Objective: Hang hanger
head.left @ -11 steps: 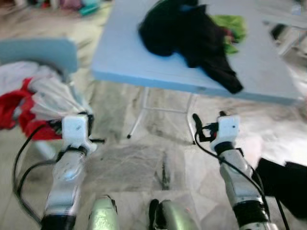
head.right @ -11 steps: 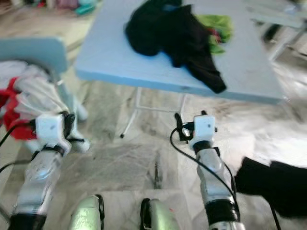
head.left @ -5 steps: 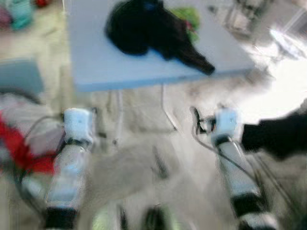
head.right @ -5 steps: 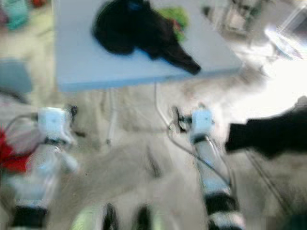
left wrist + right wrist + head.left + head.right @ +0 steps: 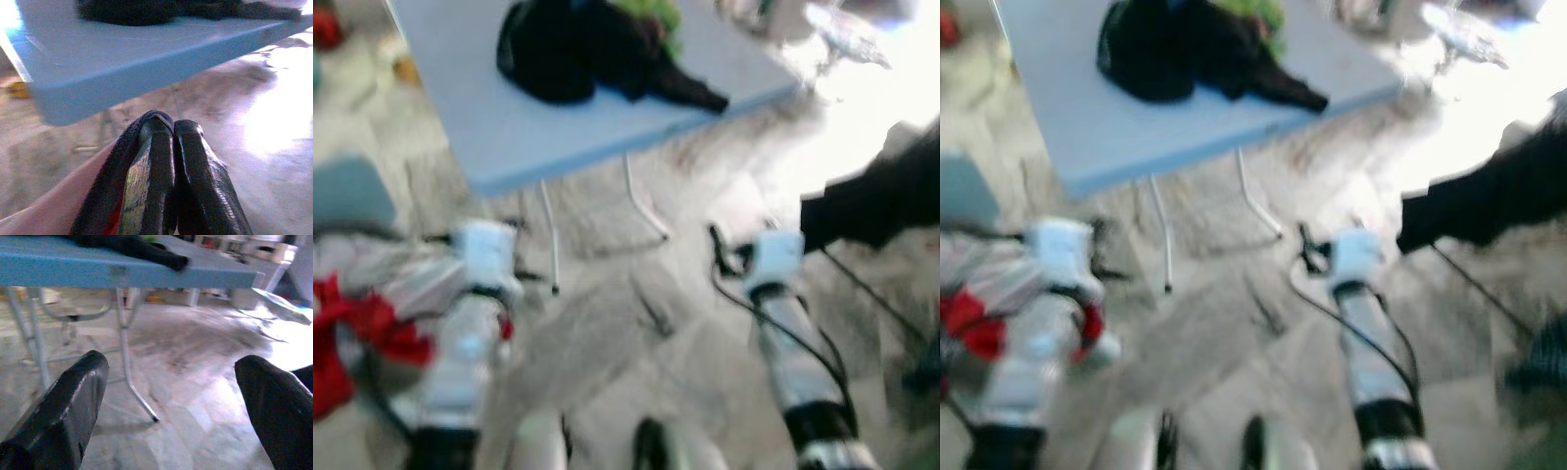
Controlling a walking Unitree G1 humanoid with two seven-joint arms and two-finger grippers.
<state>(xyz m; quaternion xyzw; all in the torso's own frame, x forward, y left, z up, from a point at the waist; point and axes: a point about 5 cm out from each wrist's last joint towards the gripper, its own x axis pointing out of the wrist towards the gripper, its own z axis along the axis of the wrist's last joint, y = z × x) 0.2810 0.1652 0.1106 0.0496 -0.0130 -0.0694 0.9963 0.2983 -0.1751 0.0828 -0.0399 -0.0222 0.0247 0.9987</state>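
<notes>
Blue desk point(image 5: 509, 137) takes the upper left of the head view, tilted in a blurred frame, with a black garment point(image 5: 587, 49) heaped on it and a bit of green cloth point(image 5: 651, 15) behind. Grey stone floor point(image 5: 607, 333) spreads below, a red and white pile of clothes point(image 5: 352, 333) lies at the lower left, and a dark cloth point(image 5: 871, 196) hangs at the right edge. I cannot pick out the hanger with certainty. A pale pink strip point(image 5: 54, 205) runs from the lower left of my left wrist view up beside my fingers, and it may be the hanger, but I cannot tell. If so, its long axis follows that diagonal; where the hook points is hidden. I judge a hanger to be light, stiff and thin, likely to swing, best held at the neck under the hook. My left gripper point(image 5: 171, 122) has its fingers pressed together near the desk edge; my right gripper point(image 5: 171, 362) has its fingers spread wide, holding nothing.
</notes>
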